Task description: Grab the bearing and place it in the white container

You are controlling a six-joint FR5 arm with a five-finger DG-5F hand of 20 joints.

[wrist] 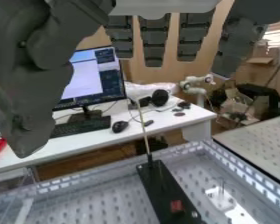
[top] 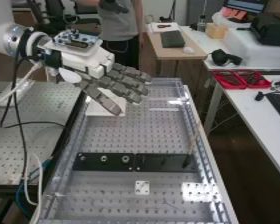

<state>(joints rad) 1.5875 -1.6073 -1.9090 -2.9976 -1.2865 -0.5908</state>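
Beyond the black bar (top: pixel 165 161) in the high view, 1 white arm (top: pixel 84 57) comes in from the left and holds the dark grey hand (top: pixel 127 84) over the counter (top: pixel 170 127), tilted down and toward the right side. The hand is open, its fingers (wrist: pixel 156 42) straight and spaced apart, with nothing between them and the thumb (wrist: pixel 47 55). Under the hand, also beyond the bar, the white container (top: pixel 115 106) is partly hidden by the hand, so its inside is hard to make out. The arm's rear part is cut off by the view's edge. In the wrist view, 1 round metal part (wrist: pixel 194 214) on the bar is too small to name. The bearing (top: pixel 125 159) stands on the bar, well apart from the hand and on the bar's side of the container; the larger nut (top: pixel 104 158) stands just beside it, apart. A thin stick (top: pixel 193 141) rises from the bar's right end.
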